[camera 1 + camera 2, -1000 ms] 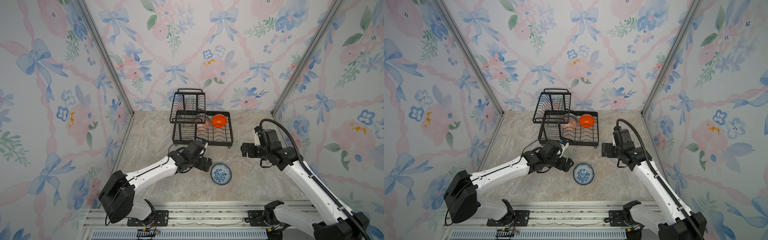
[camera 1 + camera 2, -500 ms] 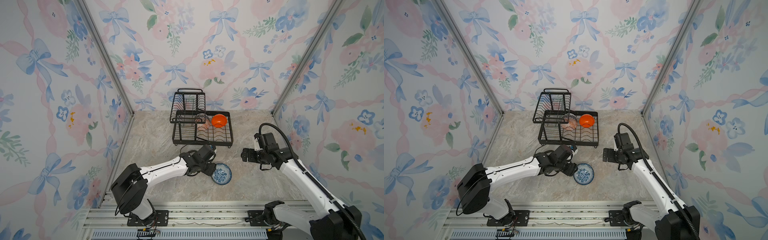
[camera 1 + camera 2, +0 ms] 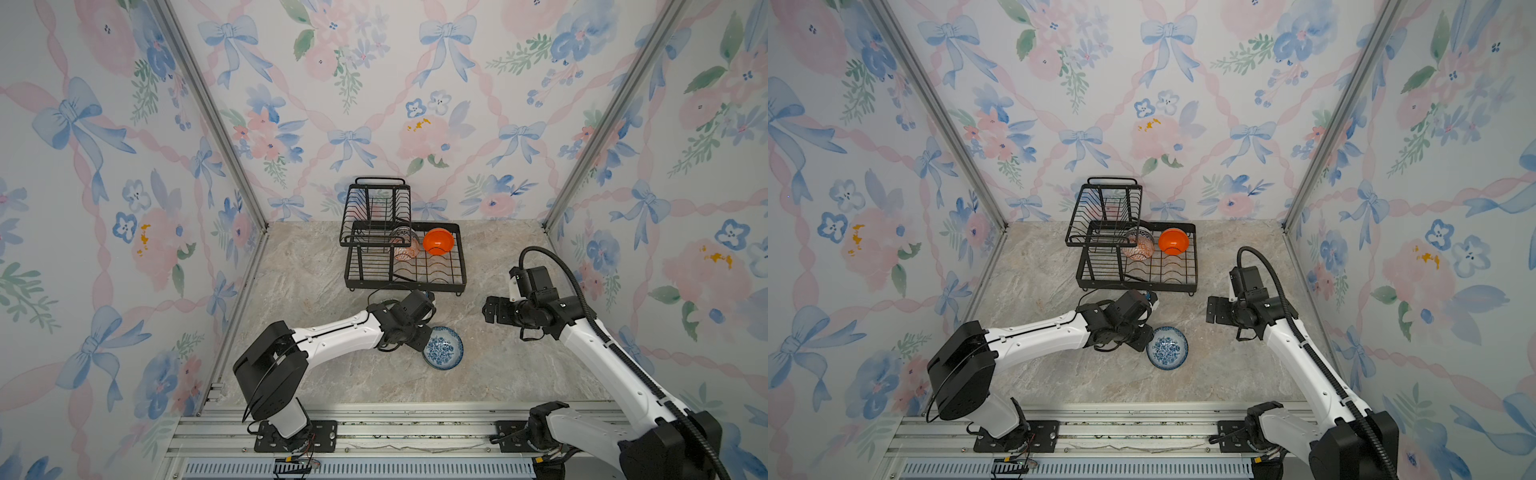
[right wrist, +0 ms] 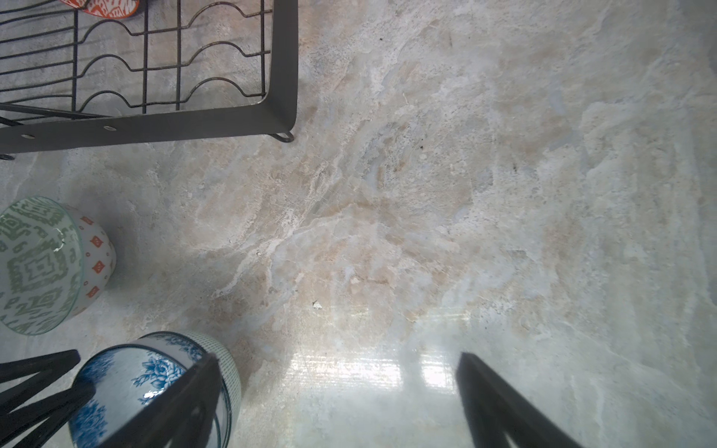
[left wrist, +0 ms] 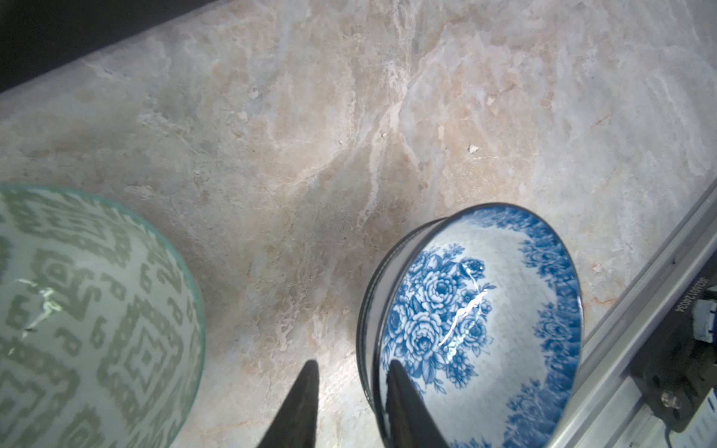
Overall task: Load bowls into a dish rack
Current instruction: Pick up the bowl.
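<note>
rack (image 3: 407,286) (image 3: 1142,283) (image 4: 155,128): I see it at the middle of the far edge of the desk (image 3: 299,299), with its raised basket (image 3: 368,241) over the left half.
orange bowl (image 3: 438,241) (image 3: 1174,241): stands on edge in the rack's far right corner.
patterned bowl (image 3: 405,250) (image 3: 1140,246): stands on edge just left of the orange bowl, partly behind the basket's wires.
blue bowl (image 3: 443,348) (image 3: 1167,348) (image 5: 477,310) (image 4: 128,376): sits on the desk in front of the rack's right half, about midway to the near edge.
green bowl (image 5: 89,318) (image 4: 35,263): sits on the desk between the rack's near rim and the blue bowl, touching neither. I find it only in the wrist views.
left gripper (image 3: 419,340) (image 3: 1144,343) (image 5: 351,364): low at the blue bowl's left side, astride its rim, with one finger (image 5: 407,411) inside and the other outside. The jaws are narrowly apart. In the left wrist view I see a strip of desk between the outer finger and the bowl's wall, so that finger is not pressed to it.
right gripper (image 3: 492,311) (image 3: 1216,311) (image 4: 339,357): hangs to the right of the blue bowl, in front of the rack's near right corner, jaws wide apart over bare desk.
</note>
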`<state>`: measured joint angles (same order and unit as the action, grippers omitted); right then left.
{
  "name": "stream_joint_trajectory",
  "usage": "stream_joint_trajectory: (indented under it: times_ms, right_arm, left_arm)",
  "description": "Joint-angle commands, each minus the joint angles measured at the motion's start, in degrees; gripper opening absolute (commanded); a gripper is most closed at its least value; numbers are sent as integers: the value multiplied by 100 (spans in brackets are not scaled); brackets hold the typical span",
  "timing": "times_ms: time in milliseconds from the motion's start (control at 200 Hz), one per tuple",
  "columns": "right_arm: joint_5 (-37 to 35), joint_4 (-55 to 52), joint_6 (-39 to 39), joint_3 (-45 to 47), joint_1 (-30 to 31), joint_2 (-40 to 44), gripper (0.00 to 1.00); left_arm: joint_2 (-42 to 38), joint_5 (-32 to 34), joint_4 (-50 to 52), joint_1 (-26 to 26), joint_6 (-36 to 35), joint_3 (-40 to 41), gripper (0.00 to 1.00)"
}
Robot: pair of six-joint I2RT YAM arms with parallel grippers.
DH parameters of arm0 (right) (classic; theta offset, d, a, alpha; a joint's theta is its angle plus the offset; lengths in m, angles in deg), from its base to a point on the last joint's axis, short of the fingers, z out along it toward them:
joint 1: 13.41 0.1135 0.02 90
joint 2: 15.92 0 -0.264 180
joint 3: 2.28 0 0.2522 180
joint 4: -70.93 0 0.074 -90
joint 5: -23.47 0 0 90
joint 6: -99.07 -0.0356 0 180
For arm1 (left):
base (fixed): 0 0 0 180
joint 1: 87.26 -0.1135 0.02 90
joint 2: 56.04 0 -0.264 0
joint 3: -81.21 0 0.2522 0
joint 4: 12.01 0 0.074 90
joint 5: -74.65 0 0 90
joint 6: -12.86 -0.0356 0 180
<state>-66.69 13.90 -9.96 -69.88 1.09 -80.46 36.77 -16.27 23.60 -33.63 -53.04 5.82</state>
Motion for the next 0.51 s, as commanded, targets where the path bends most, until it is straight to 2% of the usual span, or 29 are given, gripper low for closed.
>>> stream_joint_trajectory:
  times_ms: [0,205,500]
  right_arm:
    - [82,38,48,63,-70,1,97]
    - [96,45,88,14,-97,-18,97]
    - [95,55,119,6,-114,-53,97]
  left_arm:
    - [128,-29,121,34,-59,-129,30]
    - [190,-60,122,38,-87,-190,30]
    - [228,-107,136,31,-116,-234,16]
